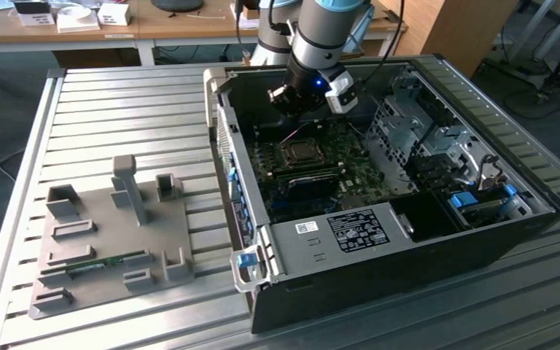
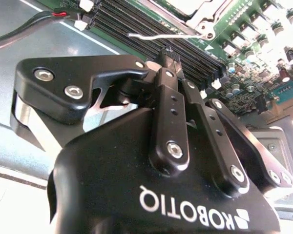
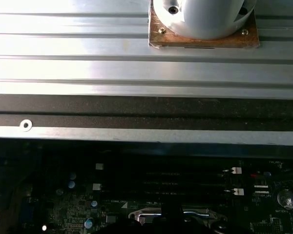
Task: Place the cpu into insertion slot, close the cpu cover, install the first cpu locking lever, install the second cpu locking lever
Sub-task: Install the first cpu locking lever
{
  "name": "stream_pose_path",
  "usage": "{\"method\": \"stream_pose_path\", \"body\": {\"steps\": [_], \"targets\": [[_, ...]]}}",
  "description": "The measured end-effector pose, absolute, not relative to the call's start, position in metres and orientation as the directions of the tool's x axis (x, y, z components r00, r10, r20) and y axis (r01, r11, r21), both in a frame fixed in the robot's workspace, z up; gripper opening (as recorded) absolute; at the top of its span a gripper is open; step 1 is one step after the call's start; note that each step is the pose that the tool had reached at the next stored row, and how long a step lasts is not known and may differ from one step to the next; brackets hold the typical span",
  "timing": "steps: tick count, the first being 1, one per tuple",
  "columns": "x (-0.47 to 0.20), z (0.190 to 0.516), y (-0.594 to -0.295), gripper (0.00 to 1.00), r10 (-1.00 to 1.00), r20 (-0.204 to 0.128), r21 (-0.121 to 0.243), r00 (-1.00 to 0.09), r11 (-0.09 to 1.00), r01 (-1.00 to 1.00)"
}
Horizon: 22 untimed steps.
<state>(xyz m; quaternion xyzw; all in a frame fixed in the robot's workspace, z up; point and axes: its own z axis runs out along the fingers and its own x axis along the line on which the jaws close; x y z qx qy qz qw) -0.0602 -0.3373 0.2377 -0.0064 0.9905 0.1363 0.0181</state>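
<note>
From where I stand, the open computer case (image 1: 407, 270) lies on the slatted metal surface (image 1: 125, 109), at about 3 o'clock from a grey fixture plate (image 1: 105, 248). The arm reaches down into the case, and the gripper (image 1: 293, 109) hangs over the motherboard. The insertion slot (image 1: 302, 152), with its dark centre and silvery rim, lies just toward 6 o'clock from it in the exterior view. In the second wrist view the gripper (image 2: 169, 52) is clenched, its fingertips pressed together with nothing visible between them, poised above the long black memory slots (image 2: 136, 24). A thin silvery locking lever (image 2: 156, 35) stretches across just beyond the tips, close to them but apart. Whether the cpu already sits in the slot I cannot tell.
</note>
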Motion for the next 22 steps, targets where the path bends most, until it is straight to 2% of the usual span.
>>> {"method": "stream_pose_path", "body": {"steps": [22], "targets": [[-0.0599, 0.2329, -0.3372, 0.11, -0.008, -0.038, 0.270, -0.999, 0.963, -0.018]]}}
